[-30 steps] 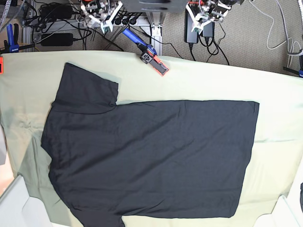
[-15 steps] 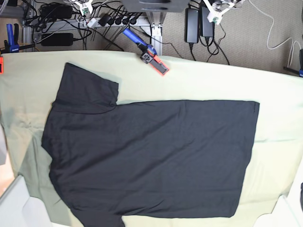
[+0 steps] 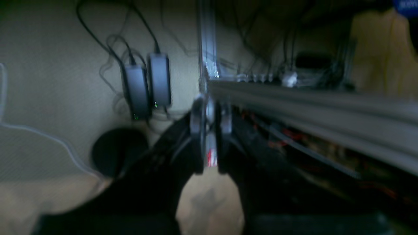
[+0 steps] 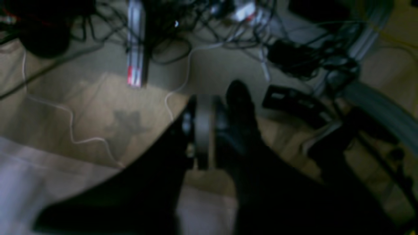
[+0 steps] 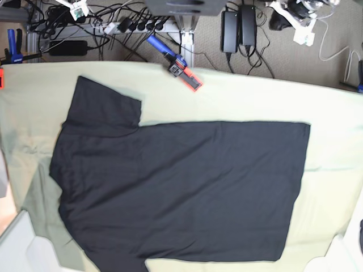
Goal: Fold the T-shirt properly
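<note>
Relative to the pale green cloth [image 5: 221,96], the black T-shirt [image 5: 181,187] is lying spread on top, one sleeve pointing toward the cloth's far edge. Beyond that edge, the left gripper [image 3: 210,130] and right gripper [image 4: 209,130] are hovering, each showing a narrow gap between its fingers and holding nothing

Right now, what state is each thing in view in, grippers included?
T-shirt: spread flat, not folded up, near sleeve cut off by the picture's edge.
Pale green cloth: spread out under the shirt.
Left gripper: slightly open, empty.
Right gripper: slightly open, empty.
Power adapters: green lights on.
</note>
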Action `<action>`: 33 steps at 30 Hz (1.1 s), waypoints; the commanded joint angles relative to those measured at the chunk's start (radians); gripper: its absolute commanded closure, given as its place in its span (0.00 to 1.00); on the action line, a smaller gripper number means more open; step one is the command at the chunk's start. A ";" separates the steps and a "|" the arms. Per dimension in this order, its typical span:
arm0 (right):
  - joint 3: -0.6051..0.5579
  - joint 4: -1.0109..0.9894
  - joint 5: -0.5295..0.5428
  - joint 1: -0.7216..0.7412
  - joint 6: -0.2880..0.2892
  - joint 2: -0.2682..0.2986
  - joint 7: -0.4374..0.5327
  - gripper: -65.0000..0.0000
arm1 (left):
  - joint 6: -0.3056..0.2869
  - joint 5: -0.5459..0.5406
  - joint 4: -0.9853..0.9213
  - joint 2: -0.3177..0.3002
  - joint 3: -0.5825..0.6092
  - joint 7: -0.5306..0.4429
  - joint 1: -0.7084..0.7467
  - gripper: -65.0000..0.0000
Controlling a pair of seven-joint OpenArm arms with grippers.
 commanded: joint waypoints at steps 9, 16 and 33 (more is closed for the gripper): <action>0.235 0.333 0.240 -0.056 0.035 0.013 -0.116 0.58 | -0.022 -0.163 0.233 -0.036 -0.208 0.189 0.068 0.65; 0.402 0.478 0.447 0.052 0.034 0.014 -0.118 0.58 | -0.034 -0.169 0.253 -0.085 -0.272 0.196 0.080 0.65; 0.407 0.154 0.536 0.470 0.027 -0.067 -0.146 0.47 | -0.033 -0.161 0.253 -0.109 -0.273 0.206 0.121 0.65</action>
